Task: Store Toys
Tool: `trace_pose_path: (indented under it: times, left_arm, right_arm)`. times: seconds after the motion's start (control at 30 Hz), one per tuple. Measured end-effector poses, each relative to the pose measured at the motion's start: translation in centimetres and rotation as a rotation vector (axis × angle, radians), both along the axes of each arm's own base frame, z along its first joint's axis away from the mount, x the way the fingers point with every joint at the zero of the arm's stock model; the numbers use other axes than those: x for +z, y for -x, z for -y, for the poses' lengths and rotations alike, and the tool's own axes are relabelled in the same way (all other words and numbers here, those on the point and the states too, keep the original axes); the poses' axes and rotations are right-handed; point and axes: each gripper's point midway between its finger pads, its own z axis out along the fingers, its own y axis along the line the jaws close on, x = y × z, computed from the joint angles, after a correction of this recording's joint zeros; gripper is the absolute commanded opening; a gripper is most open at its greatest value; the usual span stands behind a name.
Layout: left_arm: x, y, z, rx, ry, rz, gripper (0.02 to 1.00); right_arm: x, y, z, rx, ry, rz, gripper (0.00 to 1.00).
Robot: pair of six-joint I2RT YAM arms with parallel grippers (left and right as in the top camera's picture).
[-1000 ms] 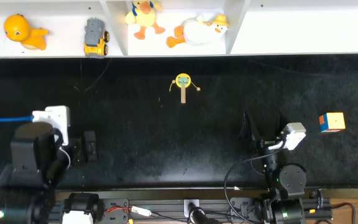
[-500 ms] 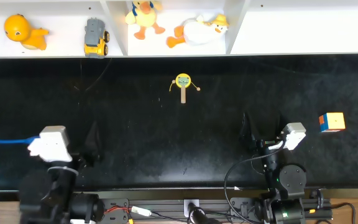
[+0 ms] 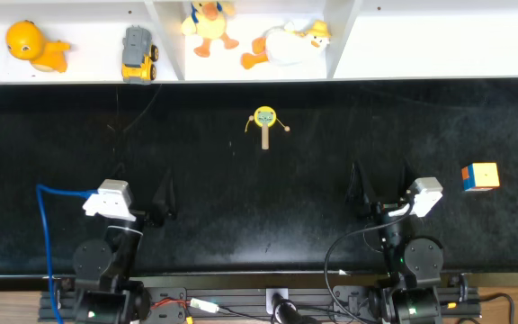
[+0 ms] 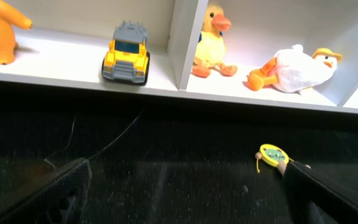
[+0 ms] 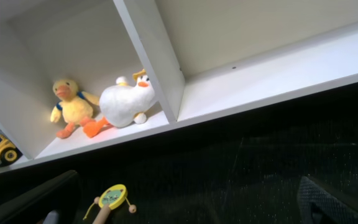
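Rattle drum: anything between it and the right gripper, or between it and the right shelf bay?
Nothing visible. Only bare black mat lies between the right gripper and the rattle drum, and between the drum and the right shelf bay.

We see a black table with a matt, slightly grainy top, dotted with pale specks. Towards its far left a few thin pale lines curve across the black surface. Along the table's near edge lies a tangle of wires, red and yellow among them, and brown wood shows beyond the near right corner.
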Motion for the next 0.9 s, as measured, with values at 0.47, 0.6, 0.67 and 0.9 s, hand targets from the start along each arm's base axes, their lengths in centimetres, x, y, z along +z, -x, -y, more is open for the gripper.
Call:
trace_pose_path:
  times: [0.47, 0.6, 0.67, 0.9]
  left_arm:
    - [-0.43, -0.13, 0.01, 0.0, 0.002, 0.002, 0.998]
    - [-0.41, -0.13, 0.01, 0.0, 0.002, 0.003, 0.998]
    - [-0.42, -0.13, 0.01, 0.0, 0.001, 0.002, 0.998]
    - [-0.42, -0.13, 0.01, 0.0, 0.002, 0.002, 0.998]
  right_arm:
    - [0.0, 0.0, 0.0, 0.0, 0.0, 0.0, 0.996]
    - [0.0, 0.0, 0.0, 0.0, 0.0, 0.0, 0.996]
    - [0.0, 0.0, 0.0, 0.0, 0.0, 0.0, 0.996]
    - [-0.01, 0.0, 0.0, 0.0, 0.0, 0.0, 0.996]
